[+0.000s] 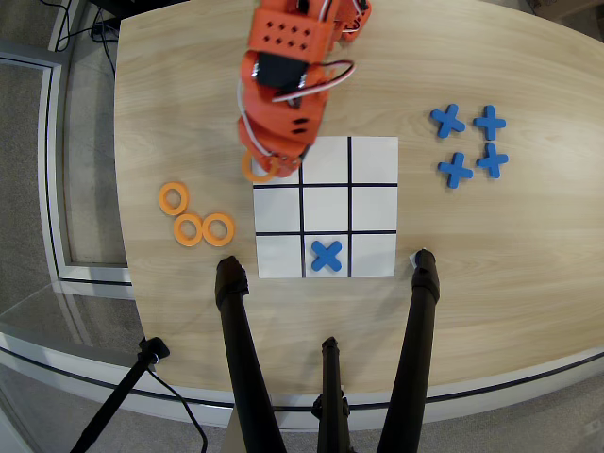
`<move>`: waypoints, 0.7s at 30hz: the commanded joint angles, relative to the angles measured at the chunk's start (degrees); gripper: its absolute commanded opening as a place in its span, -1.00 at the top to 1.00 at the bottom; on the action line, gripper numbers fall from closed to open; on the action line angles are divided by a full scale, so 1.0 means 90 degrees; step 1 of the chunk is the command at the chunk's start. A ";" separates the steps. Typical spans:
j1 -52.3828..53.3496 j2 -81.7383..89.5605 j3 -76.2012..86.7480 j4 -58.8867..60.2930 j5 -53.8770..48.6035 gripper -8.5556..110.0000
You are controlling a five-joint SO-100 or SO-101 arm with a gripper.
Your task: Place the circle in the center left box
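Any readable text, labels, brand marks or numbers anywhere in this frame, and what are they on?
None readable in the overhead view.
Grid sheet: only black lines, no lettering.
Blue cross in the bottom middle cell: a game piece, not print.
Gripper, holding an orange ring: no legible marking.

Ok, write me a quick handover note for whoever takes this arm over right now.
Pincer: shut on the circle, raised over the left edge of the grid sheet, by its top-left cell in the overhead view.
Three more orange rings lie on the table left of the sheet.
One blue cross sits in the bottom middle cell; four spare crosses lie to the right.
Done: ring picked up.
Left: carry it to the center left box, the middle-row cell on picture right, currently empty, then release.
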 commanded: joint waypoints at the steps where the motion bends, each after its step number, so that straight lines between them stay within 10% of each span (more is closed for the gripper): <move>1: -0.0762 0.0947 0.0020 0.0605 0.0283 0.86; 11: -0.3398 0.0293 -0.1582 0.1396 0.1553 0.86; 21: -0.3555 -0.3174 -0.3691 0.0859 0.1611 0.86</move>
